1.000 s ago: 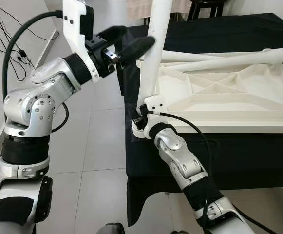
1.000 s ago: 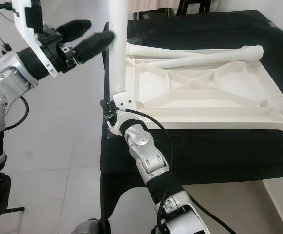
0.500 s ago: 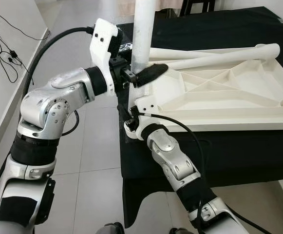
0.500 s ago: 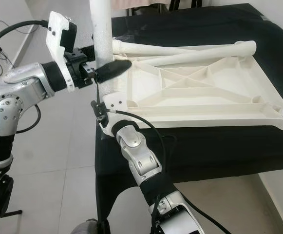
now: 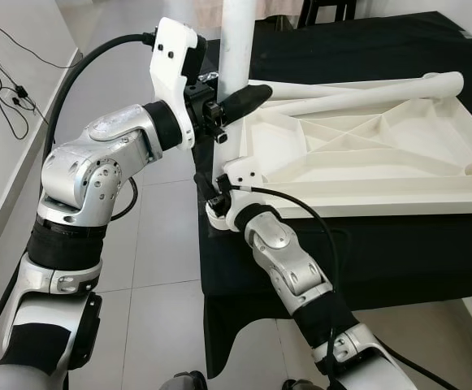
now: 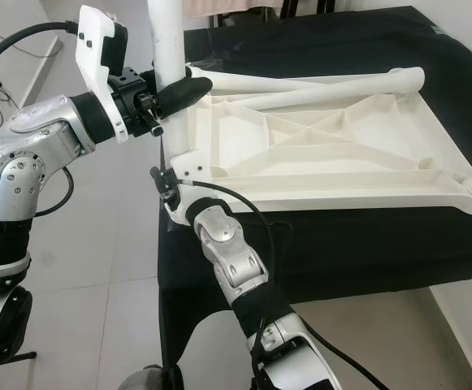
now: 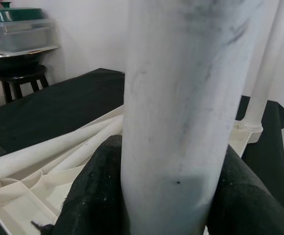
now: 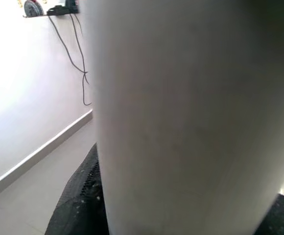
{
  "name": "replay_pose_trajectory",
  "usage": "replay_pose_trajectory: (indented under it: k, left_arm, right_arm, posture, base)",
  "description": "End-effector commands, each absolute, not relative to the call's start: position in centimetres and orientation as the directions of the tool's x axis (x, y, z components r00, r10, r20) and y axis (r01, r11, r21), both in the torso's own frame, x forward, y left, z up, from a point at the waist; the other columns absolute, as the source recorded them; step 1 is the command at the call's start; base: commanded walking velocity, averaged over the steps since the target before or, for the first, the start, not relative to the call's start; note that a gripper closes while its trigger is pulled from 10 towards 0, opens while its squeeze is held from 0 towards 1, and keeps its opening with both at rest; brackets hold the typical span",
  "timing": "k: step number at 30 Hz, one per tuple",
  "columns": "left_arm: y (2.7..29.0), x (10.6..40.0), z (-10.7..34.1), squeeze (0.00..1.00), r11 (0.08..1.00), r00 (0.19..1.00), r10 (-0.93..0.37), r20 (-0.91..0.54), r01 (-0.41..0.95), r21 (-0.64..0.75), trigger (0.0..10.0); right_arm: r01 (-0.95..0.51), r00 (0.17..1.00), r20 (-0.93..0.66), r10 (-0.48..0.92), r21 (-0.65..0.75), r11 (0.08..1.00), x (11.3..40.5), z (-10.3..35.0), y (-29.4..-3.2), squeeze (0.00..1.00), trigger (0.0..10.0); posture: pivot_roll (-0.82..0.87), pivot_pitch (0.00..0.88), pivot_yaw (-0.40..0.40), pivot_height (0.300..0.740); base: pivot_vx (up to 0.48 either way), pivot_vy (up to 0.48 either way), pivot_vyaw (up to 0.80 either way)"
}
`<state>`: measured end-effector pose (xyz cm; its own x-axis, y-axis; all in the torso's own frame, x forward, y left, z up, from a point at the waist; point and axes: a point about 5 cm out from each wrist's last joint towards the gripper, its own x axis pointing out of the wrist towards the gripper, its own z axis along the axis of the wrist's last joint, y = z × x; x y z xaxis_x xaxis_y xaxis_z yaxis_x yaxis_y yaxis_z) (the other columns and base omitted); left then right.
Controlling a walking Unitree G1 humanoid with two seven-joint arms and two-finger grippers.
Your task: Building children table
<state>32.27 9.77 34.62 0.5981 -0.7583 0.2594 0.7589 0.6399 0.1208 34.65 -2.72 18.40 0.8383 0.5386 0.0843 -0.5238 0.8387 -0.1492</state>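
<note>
An upright leg (image 5: 237,49) is being seated at the near corner of the upturned tabletop (image 5: 365,162) (on black cloth). It is clamped by the left gripper (image 5: 234,104) and, apparently, the right gripper (image 5: 217,203) lower. Firm downward pressing is needed next.

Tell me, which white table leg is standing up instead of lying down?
The upright leg at the near-left corner of the upside-down tabletop, gripped by the left gripper. The two loose legs lie flat across the tabletop's far edge.
</note>
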Motion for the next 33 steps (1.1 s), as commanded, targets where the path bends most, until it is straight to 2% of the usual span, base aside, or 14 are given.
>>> replay_pose_trajectory:
  k: [1, 2, 5, 7, 10, 11, 12, 13, 14, 16, 22, 23, 24, 33]
  left_arm:
    - [10.3, 31.7, 35.0, 0.0, 0.641, 0.588, -0.743, 0.319, 0.763, 0.087, 0.0]
    - [10.3, 31.7, 35.0, 0.0, 0.641, 0.588, -0.743, 0.319, 0.763, 0.087, 0.0]
    - [10.4, 31.6, 35.0, 0.0, 0.648, 0.592, -0.732, 0.337, 0.758, 0.075, 0.0]
    - [10.4, 31.6, 35.0, 0.0, 0.648, 0.592, -0.732, 0.337, 0.758, 0.075, 0.0]
    - [10.4, 31.5, 35.0, 0.0, 0.65, 0.592, -0.728, 0.346, 0.757, 0.07, 0.0]
    - [10.3, 31.5, 35.0, 0.0, 0.65, 0.592, -0.727, 0.349, 0.757, 0.068, 0.0]
    - [10.3, 31.5, 35.0, 0.0, 0.65, 0.592, -0.727, 0.349, 0.757, 0.068, 0.0]
    - [10.3, 31.5, 35.0, 0.0, 0.65, 0.592, -0.725, 0.351, 0.757, 0.065, 0.0]
    - [10.2, 31.5, 34.9, 0.0, 0.649, 0.591, -0.724, 0.355, 0.758, 0.062, 0.0]
    - [10.2, 31.5, 34.9, 0.0, 0.648, 0.59, -0.725, 0.357, 0.759, 0.061, 0.0]
    - [10.1, 31.5, 34.8, 0.0, 0.646, 0.587, -0.725, 0.359, 0.761, 0.059, 0.0]
    - [10.0, 31.4, 34.8, 0.0, 0.645, 0.586, -0.726, 0.361, 0.762, 0.061, 0.0]
    - [10.0, 31.4, 34.9, 0.0, 0.645, 0.585, -0.726, 0.363, 0.762, 0.062, 0.0]
    - [10.0, 31.4, 34.9, 0.0, 0.648, 0.585, -0.724, 0.365, 0.758, 0.071, 0.0]
  right_arm:
    - [-0.627, 0.754, 0.104, 0.649, -0.183, 0.757, 35.1, 19.7, -2.5, 1.0, 10.0]
    - [-0.627, 0.754, 0.104, 0.649, -0.183, 0.757, 35.1, 19.7, -2.5, 1.0, 10.0]
    - [-0.754, 0.59, 0.186, 0.785, -0.219, 0.619, 35.8, 23.2, -3.1, 1.0, 10.0]
    - [-0.754, 0.59, 0.186, 0.785, -0.219, 0.619, 35.8, 23.2, -3.1, 1.0, 10.0]
    - [-0.808, 0.492, 0.192, 0.849, -0.261, 0.527, 36.0, 24.8, -3.7, 1.0, 10.0]
    - [-0.833, 0.438, 0.172, 0.883, -0.292, 0.47, 36.1, 25.3, -3.9, 0.89, 10.0]
    - [-0.833, 0.438, 0.172, 0.883, -0.292, 0.47, 36.1, 25.3, -3.9, 0.89, 10.0]
    - [-0.857, 0.379, 0.138, 0.915, -0.321, 0.403, 36.0, 25.5, -3.9, 0.0, 10.0]
    - [-0.89, 0.313, 0.098, 0.945, -0.318, 0.328, 35.8, 25.5, -3.9, 0.0, 10.0]
    - [-0.915, 0.267, 0.07, 0.961, -0.294, 0.276, 35.8, 25.3, -3.8, 0.0, 10.0]
    - [-0.94, 0.222, 0.04, 0.974, -0.257, 0.224, 35.9, 24.9, -3.6, 0.0, 10.0]
    - [-0.947, 0.205, 0.024, 0.979, -0.248, 0.204, 36.1, 24.6, -3.4, 0.0, 1.4]
    - [-0.948, 0.203, 0.007, 0.979, -0.248, 0.199, 36.2, 24.2, -3.1, 0.0, 0.0]
    - [-0.947, 0.214, -0.018, 0.977, -0.247, 0.203, 36.5, 23.5, -2.8, 0.0, 0.0]
  posture:
    - [0.03, 0.133, 0.034, 0.74]
    - [0.03, 0.133, 0.034, 0.74]
    - [0.03, 0.13, 0.028, 0.74]
    - [0.03, 0.13, 0.028, 0.74]
    - [0.03, 0.13, 0.027, 0.74]
    - [0.03, 0.132, 0.024, 0.74]
    - [0.03, 0.132, 0.024, 0.74]
    - [0.03, 0.132, 0.023, 0.74]
    - [0.03, 0.135, 0.023, 0.74]
    - [0.03, 0.137, 0.022, 0.74]
    - [0.03, 0.138, 0.022, 0.74]
    - [0.03, 0.139, 0.02, 0.74]
    - [0.03, 0.139, 0.02, 0.74]
    - [0.03, 0.138, 0.02, 0.74]
  base:
    - [0.0, 0.0, 0.0]
    - [0.0, 0.0, 0.0]
    - [0.0, 0.0, 0.0]
    - [0.0, 0.0, 0.0]
    - [0.0, 0.0, 0.0]
    - [0.0, 0.0, 0.0]
    - [0.0, 0.0, 0.0]
    - [0.0, 0.0, 0.0]
    - [0.0, 0.0, 0.0]
    - [0.0, 0.0, 0.0]
    - [0.0, 0.0, 0.0]
    - [0.0, 0.0, 0.0]
    - [0.0, 0.0, 0.0]
    - [0.0, 0.0, 0.0]
